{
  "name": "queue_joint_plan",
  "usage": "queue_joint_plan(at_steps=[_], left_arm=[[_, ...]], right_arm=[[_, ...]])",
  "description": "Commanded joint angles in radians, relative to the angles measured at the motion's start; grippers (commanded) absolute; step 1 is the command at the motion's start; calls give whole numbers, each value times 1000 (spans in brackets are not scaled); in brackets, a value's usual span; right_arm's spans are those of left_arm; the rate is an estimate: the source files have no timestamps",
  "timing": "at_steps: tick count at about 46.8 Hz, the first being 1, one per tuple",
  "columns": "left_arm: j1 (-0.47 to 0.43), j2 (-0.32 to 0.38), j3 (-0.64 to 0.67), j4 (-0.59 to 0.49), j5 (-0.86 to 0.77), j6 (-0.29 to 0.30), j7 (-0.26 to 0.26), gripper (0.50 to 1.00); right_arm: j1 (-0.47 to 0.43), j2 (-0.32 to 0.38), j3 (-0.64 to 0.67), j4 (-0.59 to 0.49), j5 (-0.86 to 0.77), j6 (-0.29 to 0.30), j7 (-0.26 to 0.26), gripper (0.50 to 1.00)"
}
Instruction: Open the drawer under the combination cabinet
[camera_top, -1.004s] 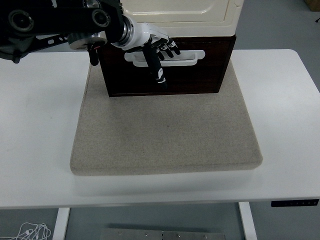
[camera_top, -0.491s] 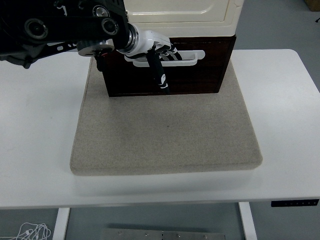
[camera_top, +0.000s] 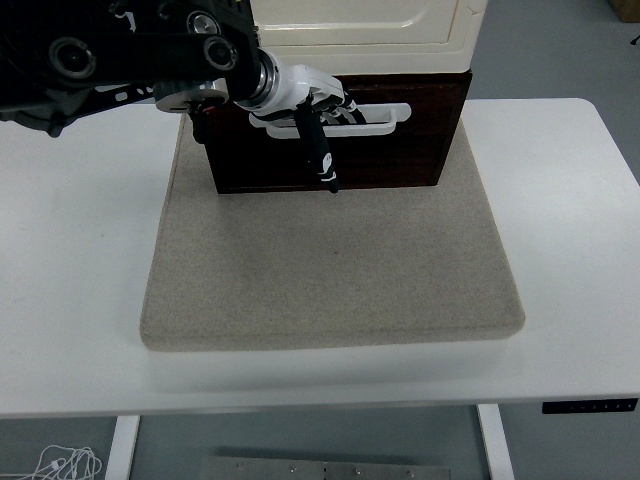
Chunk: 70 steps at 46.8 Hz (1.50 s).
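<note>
**Left hand hooked into drawer handle**

Since the earlier frames, the left hand (camera_top: 312, 104) has moved only slightly, its fingers (camera_top: 335, 108) hooked in the white handle (camera_top: 375, 119); the drawer front now sits slightly nearer the viewer.

- Left hand: white-and-black, entering from 10 o'clock on a black arm (camera_top: 120, 50); open fingers hooked behind the handle's middle, thumb (camera_top: 322, 155) pointing down toward 6 o'clock across the wood.
- Drawer (camera_top: 400, 150): dark brown, at 12 o'clock on the table, beneath the cream cabinet (camera_top: 370, 25); how far it is pulled out cannot be told.
- Mat (camera_top: 330, 270): beige, under the cabinet, centred on the white table (camera_top: 570, 250).
</note>
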Motion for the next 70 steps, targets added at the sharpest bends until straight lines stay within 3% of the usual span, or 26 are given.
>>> queue_joint_plan(at_steps=[1, 31, 70], left_arm=[[-1, 4, -1, -1, 0, -9, 0, 1000], [-21, 18, -15, -4, 2, -138, -1, 1000], [-41, 24, -46, -21, 0, -242, -1, 1000]], right_arm=[[1, 0, 0, 1, 0, -1, 0, 928], [-1, 0, 0, -1, -1, 0, 0, 926], [1, 0, 0, 1, -1, -1, 0, 928]])
